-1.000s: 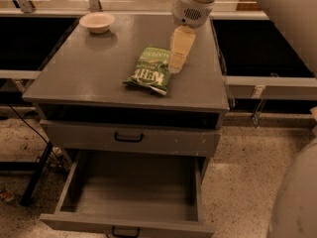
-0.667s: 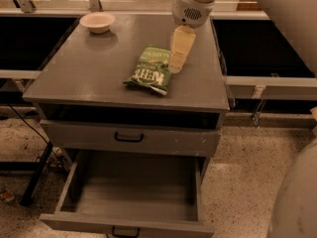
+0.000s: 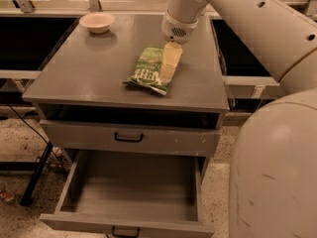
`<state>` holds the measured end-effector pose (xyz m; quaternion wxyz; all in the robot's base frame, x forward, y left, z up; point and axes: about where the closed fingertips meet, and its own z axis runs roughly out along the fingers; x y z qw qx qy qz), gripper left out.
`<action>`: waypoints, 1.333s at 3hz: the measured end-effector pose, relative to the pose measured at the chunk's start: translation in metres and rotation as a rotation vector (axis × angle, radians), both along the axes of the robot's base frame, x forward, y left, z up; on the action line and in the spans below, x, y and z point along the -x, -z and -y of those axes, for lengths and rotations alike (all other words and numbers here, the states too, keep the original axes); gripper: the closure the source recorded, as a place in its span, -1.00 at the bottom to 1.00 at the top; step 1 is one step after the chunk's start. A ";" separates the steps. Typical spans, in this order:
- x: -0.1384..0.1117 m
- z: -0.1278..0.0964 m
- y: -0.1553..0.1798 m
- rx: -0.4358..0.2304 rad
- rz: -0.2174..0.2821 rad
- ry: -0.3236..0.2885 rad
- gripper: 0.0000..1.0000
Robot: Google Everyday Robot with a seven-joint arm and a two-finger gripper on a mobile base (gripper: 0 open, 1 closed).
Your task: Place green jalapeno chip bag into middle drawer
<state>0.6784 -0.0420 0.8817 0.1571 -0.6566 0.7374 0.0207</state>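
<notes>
The bag [image 3: 147, 69] is seen lying on the counter [image 3: 84, 73] above the open drawer [image 3: 133, 190], with the hand [image 3: 167, 73] held at its right edge, seemingly touching it; its grip cannot be told.

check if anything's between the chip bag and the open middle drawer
Nothing visible. The chip bag lies on the cabinet top, gripper at its right edge; the middle drawer below is pulled open. The bowl sits far back, off the path.
</notes>
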 end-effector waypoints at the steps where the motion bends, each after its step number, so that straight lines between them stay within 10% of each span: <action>1: -0.024 -0.014 0.015 -0.021 -0.015 0.005 -1.00; 4: -0.026 -0.025 0.044 -0.024 -0.071 -0.014 -1.00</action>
